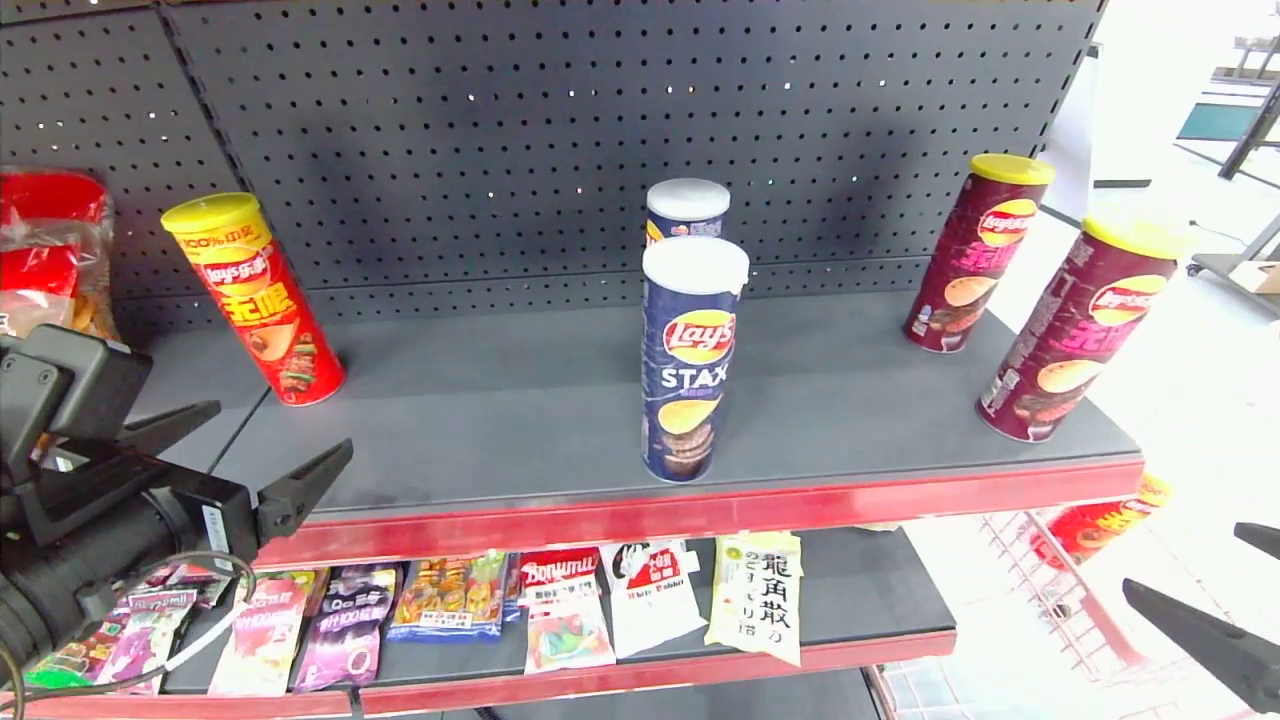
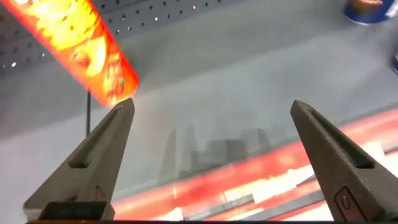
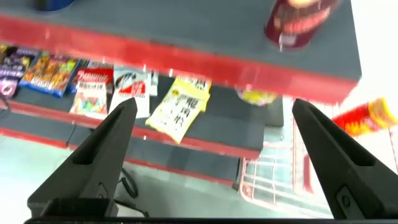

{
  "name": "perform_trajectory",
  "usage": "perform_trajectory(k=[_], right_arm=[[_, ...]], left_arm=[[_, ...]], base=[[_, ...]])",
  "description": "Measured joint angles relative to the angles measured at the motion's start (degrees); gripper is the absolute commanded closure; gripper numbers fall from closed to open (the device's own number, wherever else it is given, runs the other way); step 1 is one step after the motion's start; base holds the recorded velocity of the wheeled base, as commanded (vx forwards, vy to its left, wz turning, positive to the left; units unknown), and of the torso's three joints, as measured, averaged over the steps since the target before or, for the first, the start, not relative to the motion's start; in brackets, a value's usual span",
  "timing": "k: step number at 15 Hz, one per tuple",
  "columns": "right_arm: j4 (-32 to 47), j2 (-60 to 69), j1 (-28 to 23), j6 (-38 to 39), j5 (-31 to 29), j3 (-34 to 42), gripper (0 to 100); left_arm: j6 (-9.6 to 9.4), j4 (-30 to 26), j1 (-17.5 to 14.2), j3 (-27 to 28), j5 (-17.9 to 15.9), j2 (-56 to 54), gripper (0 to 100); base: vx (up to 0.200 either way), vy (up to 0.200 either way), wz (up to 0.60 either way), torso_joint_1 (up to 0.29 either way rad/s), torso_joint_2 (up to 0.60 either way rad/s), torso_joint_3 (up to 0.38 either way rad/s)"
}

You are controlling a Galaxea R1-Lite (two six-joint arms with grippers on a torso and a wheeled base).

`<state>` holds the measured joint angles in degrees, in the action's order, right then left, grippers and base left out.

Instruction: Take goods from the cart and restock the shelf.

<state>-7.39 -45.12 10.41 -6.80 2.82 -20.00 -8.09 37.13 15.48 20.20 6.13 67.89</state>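
Five chip cans upright on the upper shelf (image 1: 480, 420), in front of the pegboard back (image 1: 600, 120). Red can (image 1: 255, 300) at the left, yellow lid, set toward the far side. Two blue cans mid-shelf in single file: front blue can (image 1: 688, 360) close to the red front lip (image 1: 700, 512), rear blue can (image 1: 687, 208) directly behind it, mostly hidden, just lid and top band on show. Two maroon cans at the right end, yellow lids: far maroon can (image 1: 978, 255) toward the back panel, near maroon can (image 1: 1075, 330) by the shelf's near right corner. Three groups well apart from each other.

Left claw (image 1: 283, 427): spread wide, gripping nothing. Hangs at the near left, just off the front lip, about level with the upper shelf; points toward the red can, clearly apart from it. Right claw (image 1: 1182, 556): likewise spread, nothing in its grip. Sits low at the near right, below the upper shelf, close to the cart (image 1: 1085, 605). One spare red can (image 1: 1095, 525) lying in the cart, under the shelf's right corner, untouched by either claw.

Lower shelf (image 1: 880, 590): row of flat snack packets (image 1: 560, 610) along its near edge, mixed colours, side by side, some overlapping. Bagged red goods (image 1: 45, 250) at the far left end of the upper shelf, left of the red can.
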Motion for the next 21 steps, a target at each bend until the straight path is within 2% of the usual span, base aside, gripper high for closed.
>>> perform_trajectory(k=[3,11,18,21], right_arm=[[0.0,-0.3,0.0,0.0,0.0,0.0,0],[0.0,-0.5,-0.1,0.0,-0.1,0.0,0],[0.0,-0.9,-0.3,0.0,-0.1,0.1,0],[0.0,-1.3,-0.4,0.0,-0.1,0.1,0]], left_arm=[[-0.66,0.1,-0.1,-0.1,0.0,-0.1,0],[-0.9,0.1,-1.2,-0.2,0.0,-0.1,0],[-2.44,0.2,-1.2,-2.2,0.0,-1.6,0],[-2.46,0.3,-1.2,-3.3,-0.5,-3.0,0]], base=[[0.0,0.0,0.0,0.0,0.0,0.0],[0.0,-0.2,0.0,0.01,0.0,0.002],[0.0,-0.2,0.0,0.002,0.0,0.003],[0.0,0.0,0.0,0.0,0.0,0.0]])
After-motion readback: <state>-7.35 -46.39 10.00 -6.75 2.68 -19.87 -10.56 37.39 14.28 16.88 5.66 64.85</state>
